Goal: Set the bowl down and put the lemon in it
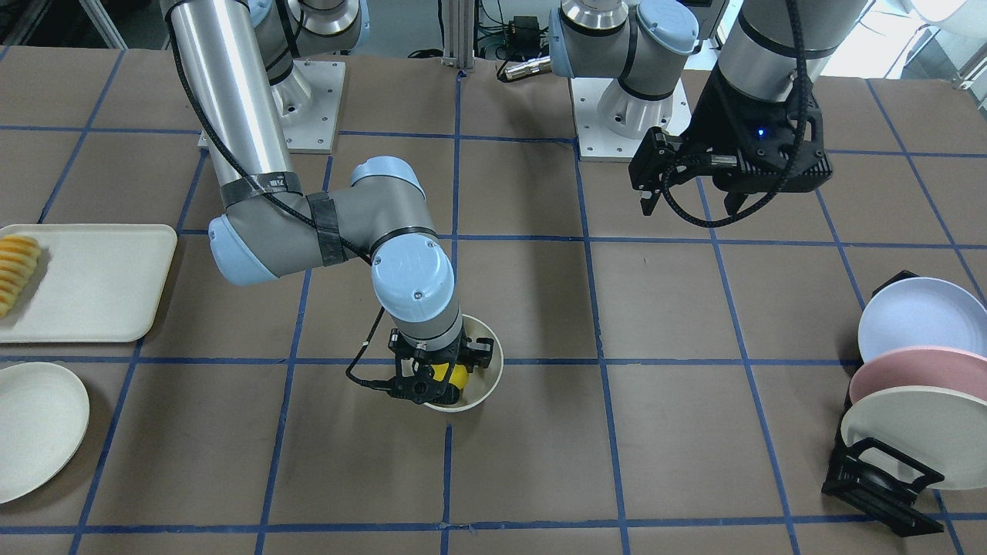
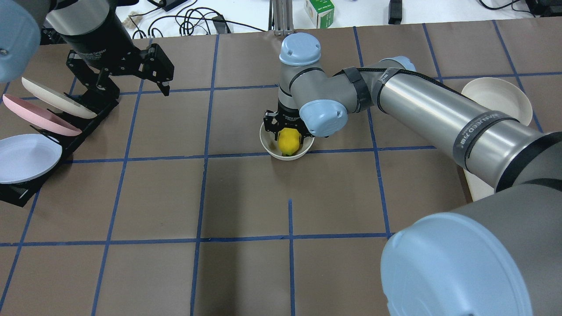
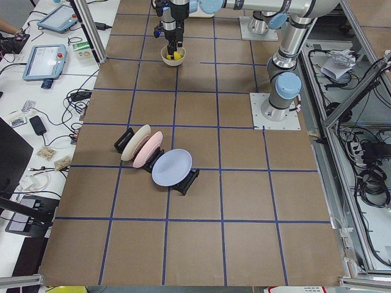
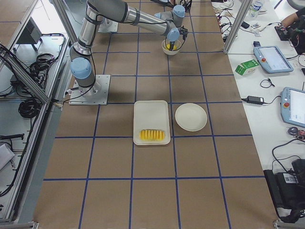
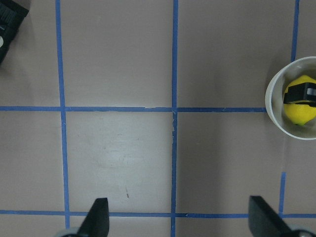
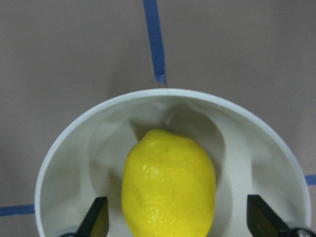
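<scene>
right fingers [image 6: 98, 219] spread, released, flanking lemon [image 6: 168, 182] untouched | lemon between them, seemingly resting in bowl [image 6: 247, 143] below | likely firm, light, waxy-slippery: grip across its middle | bowl rigid, chippable, on table [image 5: 118, 158] | left fingers [image 5: 98, 215] spread, empty, well apart

A brown table [image 2: 246, 197] gridded with blue tape lines [image 2: 290, 238] lies under bright, even light, a white bench [image 2: 246, 13] along its far edge carrying black cables [image 2: 193, 22], a green-and-white carton [image 2: 319, 11] and teach pendants [image 4: 269, 58], with aluminium frame posts [image 3: 91, 30] alongside.
</scene>
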Tool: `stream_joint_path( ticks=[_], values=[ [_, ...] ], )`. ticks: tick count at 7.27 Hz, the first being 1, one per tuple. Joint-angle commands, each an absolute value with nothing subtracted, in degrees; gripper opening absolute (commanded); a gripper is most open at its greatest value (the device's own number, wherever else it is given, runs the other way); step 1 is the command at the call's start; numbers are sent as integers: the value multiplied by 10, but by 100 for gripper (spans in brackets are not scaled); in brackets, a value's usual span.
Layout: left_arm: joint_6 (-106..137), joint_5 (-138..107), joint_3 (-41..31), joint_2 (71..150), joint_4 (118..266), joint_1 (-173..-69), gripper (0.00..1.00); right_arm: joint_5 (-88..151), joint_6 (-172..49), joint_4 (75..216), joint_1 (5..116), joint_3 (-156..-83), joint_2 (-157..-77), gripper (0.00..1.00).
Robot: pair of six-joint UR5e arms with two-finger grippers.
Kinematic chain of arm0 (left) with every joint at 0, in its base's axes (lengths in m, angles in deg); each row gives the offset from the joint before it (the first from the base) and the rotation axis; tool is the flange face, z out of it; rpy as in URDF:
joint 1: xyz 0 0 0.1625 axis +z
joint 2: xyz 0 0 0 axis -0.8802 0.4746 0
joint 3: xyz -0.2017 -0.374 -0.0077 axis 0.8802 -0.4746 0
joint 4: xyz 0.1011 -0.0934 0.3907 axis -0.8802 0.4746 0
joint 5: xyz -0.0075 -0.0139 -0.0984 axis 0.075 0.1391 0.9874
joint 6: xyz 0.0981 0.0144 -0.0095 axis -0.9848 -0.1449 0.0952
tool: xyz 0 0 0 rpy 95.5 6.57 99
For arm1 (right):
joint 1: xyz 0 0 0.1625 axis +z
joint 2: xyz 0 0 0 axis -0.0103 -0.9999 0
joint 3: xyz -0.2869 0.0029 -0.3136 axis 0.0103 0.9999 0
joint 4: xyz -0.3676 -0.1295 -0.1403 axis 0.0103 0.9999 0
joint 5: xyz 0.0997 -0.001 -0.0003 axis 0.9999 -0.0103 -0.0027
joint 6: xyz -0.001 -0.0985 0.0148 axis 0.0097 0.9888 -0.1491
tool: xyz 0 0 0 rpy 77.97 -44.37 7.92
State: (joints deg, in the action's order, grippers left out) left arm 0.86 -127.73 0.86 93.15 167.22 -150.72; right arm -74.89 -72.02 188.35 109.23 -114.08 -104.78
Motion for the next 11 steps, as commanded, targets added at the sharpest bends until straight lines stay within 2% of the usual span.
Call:
stream_joint_path(
  ticks=[1, 4, 5, 8, 11],
  values=[
    [9, -1278, 9, 931, 1672, -1507, 100, -754, -719, 1879, 1091, -1132, -1069, 100],
    [9, -1277, 9, 929, 1672, -1510, 100, -833, -671, 1799, 1042, -1126, -1164, 100],
    [9, -1278, 8, 929, 1672, -1509, 100, -828, -590, 1773, 997, -1127, -1195, 100],
    [9, -1278, 9, 928, 1672, -1510, 100, -825, -571, 1675, 885, -1129, -1262, 100],
    [9, -1278, 8, 925, 1672, -1508, 100, -820, -570, 1641, 872, -1138, -1331, 100]
  ],
)
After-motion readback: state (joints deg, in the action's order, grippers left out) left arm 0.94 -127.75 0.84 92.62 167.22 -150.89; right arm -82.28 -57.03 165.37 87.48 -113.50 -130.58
